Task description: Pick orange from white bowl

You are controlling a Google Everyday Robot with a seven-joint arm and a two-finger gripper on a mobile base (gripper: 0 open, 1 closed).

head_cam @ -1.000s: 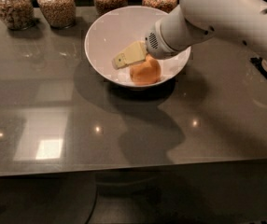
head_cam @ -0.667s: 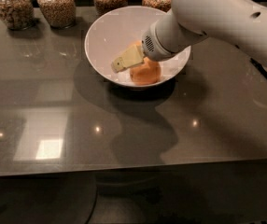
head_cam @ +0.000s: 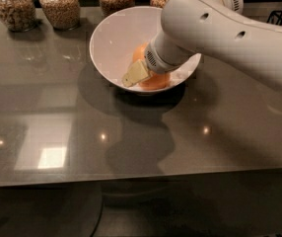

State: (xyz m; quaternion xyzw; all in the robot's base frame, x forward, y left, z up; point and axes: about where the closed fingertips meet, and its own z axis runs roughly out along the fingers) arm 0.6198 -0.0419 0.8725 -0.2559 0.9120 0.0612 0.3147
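1 big dark grey table [head_cam: 57, 132] is taking up most of the view. It's smooth and glossy and is throwing back ceiling lights and a pale window-shaped patch.

Next biggest, the fat white arm [head_cam: 229, 38] is slanting in from the upper right. It's a rounded matte shell with a couple of small holes, and it's covering the bowl's right rim and part of the fruit.

The white bowl [head_cam: 111, 43] is sitting at the middle back of the table. It's deep, round and shiny, with a wide flaring rim.

4 glass jars [head_cam: 59, 6] are lining up along the back edge behind it, full of brownish, grainy stuff. Something black [head_cam: 278, 18] is poking in at the top right corner.

The orange [head_cam: 158, 80] is lying in the bottom of the bowl, towards its right side. It's basically round, so I'm not seeing a long axis or which way it's pointing.

The gripper [head_cam: 138, 73] is down inside the bowl with a cream-coloured piece lying right across the orange's front. Honestly can't tell if the claw is spread or pinching.
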